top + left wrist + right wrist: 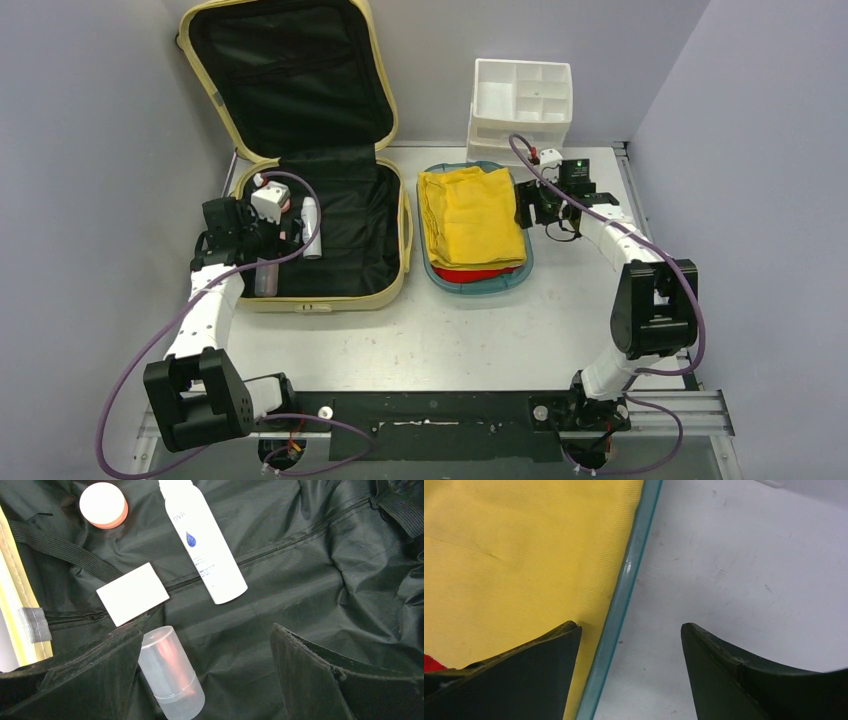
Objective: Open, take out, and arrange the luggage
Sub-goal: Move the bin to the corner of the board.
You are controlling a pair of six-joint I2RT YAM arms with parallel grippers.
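A: Found luggage (330,303) open at counter's (450,340) left, left jaws apart above clear bottle (170,680), right jaws apart astride teal tray (621,600) rim.
B: Looked off-centre. Probably needed centring on bottle before clamping mid-body.

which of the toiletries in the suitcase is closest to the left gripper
The clear plastic cylinder, lying right beside one finger of the left gripper. The white bottle, the flat white block and the orange-rimmed jar all lie farther off.
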